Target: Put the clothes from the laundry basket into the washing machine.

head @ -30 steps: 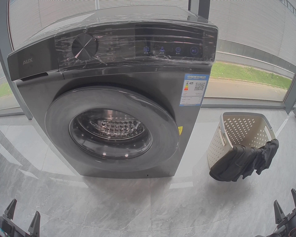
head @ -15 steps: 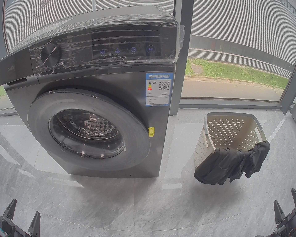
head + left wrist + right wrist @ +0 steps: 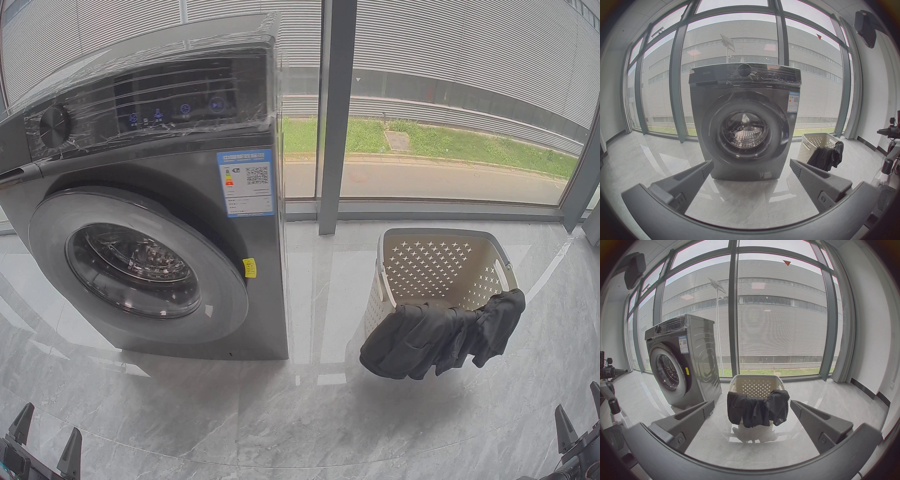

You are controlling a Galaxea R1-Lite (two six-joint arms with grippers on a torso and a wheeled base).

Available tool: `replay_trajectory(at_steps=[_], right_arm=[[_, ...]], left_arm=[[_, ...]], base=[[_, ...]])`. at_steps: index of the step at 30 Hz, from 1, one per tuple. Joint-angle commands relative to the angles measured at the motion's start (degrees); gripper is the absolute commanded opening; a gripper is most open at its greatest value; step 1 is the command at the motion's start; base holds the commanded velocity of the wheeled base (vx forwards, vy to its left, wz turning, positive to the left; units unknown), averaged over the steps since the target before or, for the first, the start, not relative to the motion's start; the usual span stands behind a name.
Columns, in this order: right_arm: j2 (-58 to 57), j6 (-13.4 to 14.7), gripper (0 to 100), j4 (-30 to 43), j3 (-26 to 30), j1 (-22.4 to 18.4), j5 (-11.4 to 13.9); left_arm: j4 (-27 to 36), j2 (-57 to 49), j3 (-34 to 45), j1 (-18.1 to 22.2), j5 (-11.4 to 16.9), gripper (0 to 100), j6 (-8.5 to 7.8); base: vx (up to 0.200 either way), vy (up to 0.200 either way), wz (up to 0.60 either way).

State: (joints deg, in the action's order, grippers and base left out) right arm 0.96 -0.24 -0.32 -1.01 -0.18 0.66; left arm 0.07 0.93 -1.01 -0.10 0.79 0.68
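Both arms low and well short of the work. Left claw (image 3: pixel 750 163) spread wide, gripping nothing, faced toward the washing machine (image 3: pixel 156 187); right claw (image 3: pixel 750 403) likewise wide apart and bare, faced toward the laundry basket (image 3: pixel 440 236). Clothes (image 3: pixel 431 340), a dark bunched garment or two and hard to count, slung over the basket's near rim, with most of the cloth hanging down the outside wall, seemingly clear of the floor (image 3: pixel 300 425). Basket standing on the floor to the right of the machine, apart from it. Round door (image 3: pixel 134 269) on the machine's front apparently shut, so likely in need of opening before anything goes in.

Judged soft, limp and light: no stiffness to hold a shape, apt to sag and trail when lifted, and liable to snag on the rim's edge. Best pinched at the thick bunch right on top of the rim — plenty of folds there to bite into — then raised straight up before carrying across.
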Motion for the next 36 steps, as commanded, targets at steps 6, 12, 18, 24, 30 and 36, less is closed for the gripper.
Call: replay_trajectory(at_steps=[6, 12, 18, 24, 30, 36], right_arm=[[-0.79, -0.02, 100, -0.03, 1.01, 0.01, -0.04], [-0.79, -0.02, 100, -0.03, 1.01, 0.01, 0.04], [-0.79, -0.02, 100, -0.03, 1.01, 0.01, -0.04], [-0.79, -0.02, 100, -0.03, 1.01, 0.01, -0.13], [-0.79, -0.02, 100, -0.03, 1.01, 0.01, -0.13], [-0.79, 0.07, 100, -0.03, 1.01, 0.01, -0.31]], left_arm=[[0.01, -0.93, 1.01, 0.01, 0.0, 100, 0.02], [0.01, -0.93, 1.01, 0.01, 0.0, 100, 0.02], [0.01, -0.93, 1.01, 0.01, 0.0, 100, 0.02], [0.01, -0.93, 1.01, 0.01, 0.0, 100, 0.02], [0.01, -0.93, 1.01, 0.01, 0.0, 100, -0.16], [0.01, -0.93, 1.01, 0.01, 0.0, 100, -0.24]], base=[[0.0, -0.2, 0.0], [0.0, -0.2, 0.0], [0.0, -0.2, 0.0], [0.0, -0.2, 0.0], [0.0, -0.2, 0.0], [0.0, -0.2, 0.0]])
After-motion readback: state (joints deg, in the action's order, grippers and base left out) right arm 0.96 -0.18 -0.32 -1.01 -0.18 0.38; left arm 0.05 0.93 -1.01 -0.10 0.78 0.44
